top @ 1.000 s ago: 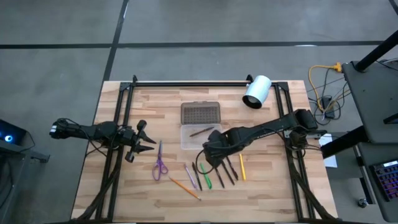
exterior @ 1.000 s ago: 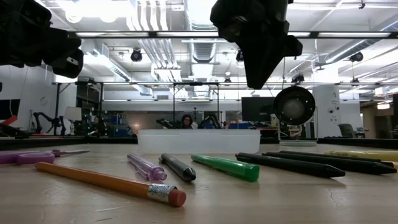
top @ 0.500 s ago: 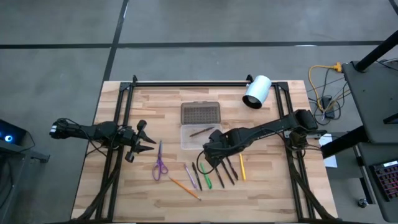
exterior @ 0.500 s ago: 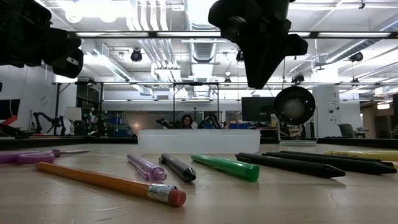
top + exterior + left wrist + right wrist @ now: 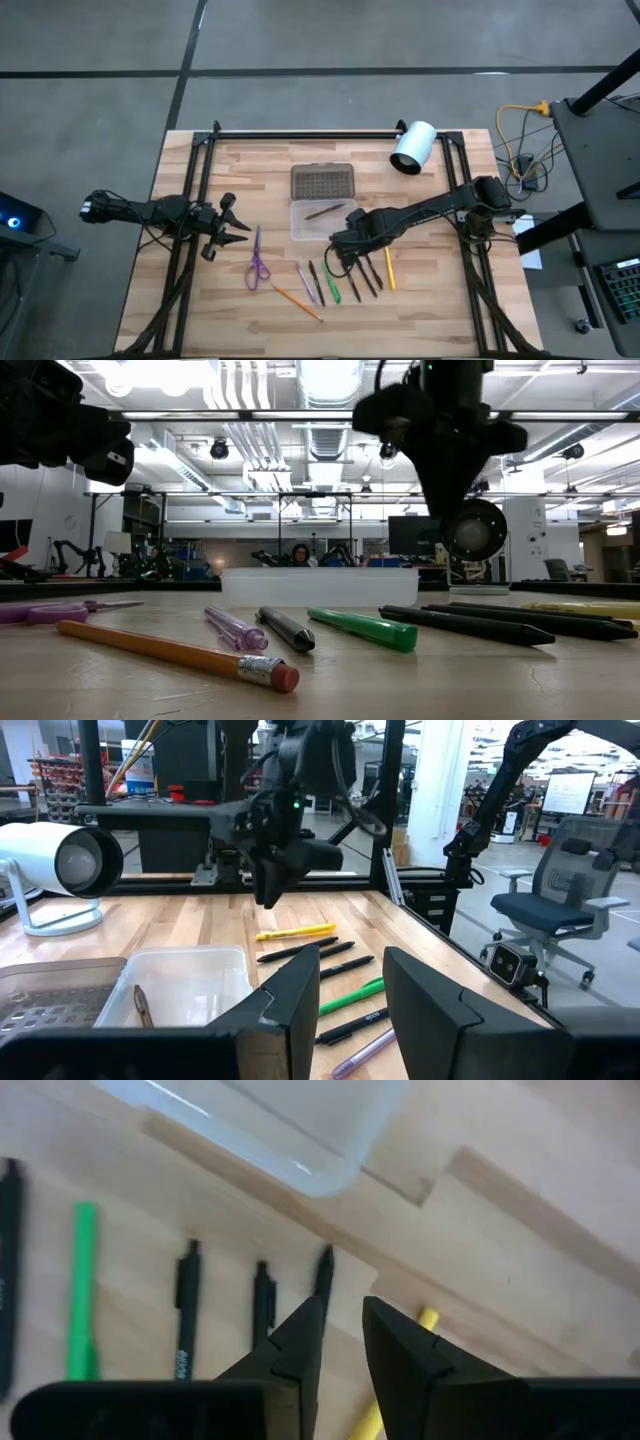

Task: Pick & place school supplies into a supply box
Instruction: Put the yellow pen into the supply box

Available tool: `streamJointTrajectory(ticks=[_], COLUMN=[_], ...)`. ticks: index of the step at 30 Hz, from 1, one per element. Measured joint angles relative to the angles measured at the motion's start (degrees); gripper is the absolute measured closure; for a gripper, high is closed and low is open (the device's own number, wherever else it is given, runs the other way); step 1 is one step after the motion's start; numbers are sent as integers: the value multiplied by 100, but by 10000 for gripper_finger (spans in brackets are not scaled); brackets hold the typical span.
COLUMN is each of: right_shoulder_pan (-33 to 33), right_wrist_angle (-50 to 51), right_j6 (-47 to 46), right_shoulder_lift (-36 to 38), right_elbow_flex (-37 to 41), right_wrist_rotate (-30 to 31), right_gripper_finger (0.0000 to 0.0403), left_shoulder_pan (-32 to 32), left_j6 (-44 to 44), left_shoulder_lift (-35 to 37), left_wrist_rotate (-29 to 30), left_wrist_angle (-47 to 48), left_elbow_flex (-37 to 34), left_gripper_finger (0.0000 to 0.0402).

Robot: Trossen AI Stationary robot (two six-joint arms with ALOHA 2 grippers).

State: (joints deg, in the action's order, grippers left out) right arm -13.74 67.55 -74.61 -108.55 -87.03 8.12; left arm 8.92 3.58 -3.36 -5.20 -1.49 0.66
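Note:
The clear supply box (image 5: 318,221) lies mid-table with its dotted lid (image 5: 322,182) spread open on the far side and one brown pencil (image 5: 322,212) inside. In front of it lie an orange pencil (image 5: 297,302), a pink pen (image 5: 306,283), a green pen (image 5: 330,283), several dark pens (image 5: 360,277) and a yellow pen (image 5: 389,268). Purple scissors (image 5: 257,262) lie to their left. My right gripper (image 5: 345,252) hovers over the dark pens, narrowly open, holding nothing; in its wrist view a dark pen's tip (image 5: 324,1265) shows just past the gripper (image 5: 342,1315). My left gripper (image 5: 236,230) waits open beside the scissors.
A white cylinder (image 5: 413,148) on a stand sits at the far right corner. Dark frame rails (image 5: 190,200) run along both sides and the far edge. Bare wood lies between the scissors and the box and along the near edge.
My right gripper has shifted a little toward the table's right edge above the row of pens and has turned about somewhat, staying above the table. The pens, the box and the left arm have kept still.

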Motion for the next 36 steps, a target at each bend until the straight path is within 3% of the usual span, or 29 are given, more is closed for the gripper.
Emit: streamJointTrajectory(ticks=[6,18,24,29,36], right_shoulder_pan=[-2,-169,-307,-395,-431], right_wrist_angle=[-21,-3,-196,-1373,-1893], right_j6=[-479,-1177,-1930,-2321,-2557], right_shoulder_lift=[13,300,1006,1573,1685], right_elbow_flex=[284,543,1451,2318,2928], right_wrist_rotate=[-364,-517,-517,-533,-699], right_gripper_finger=[335,335,335,335,335], left_shoulder_pan=[0,1,1,-1,1], left_j6=[0,0,-1,1,-1], left_shoulder_lift=[0,0,0,2,-37], left_wrist_rotate=[0,1,-1,-1,1], left_wrist_angle=[0,1,0,1,0], left_elbow_flex=[-1,-1,0,0,0], left_gripper_finger=[303,303,303,303,303])
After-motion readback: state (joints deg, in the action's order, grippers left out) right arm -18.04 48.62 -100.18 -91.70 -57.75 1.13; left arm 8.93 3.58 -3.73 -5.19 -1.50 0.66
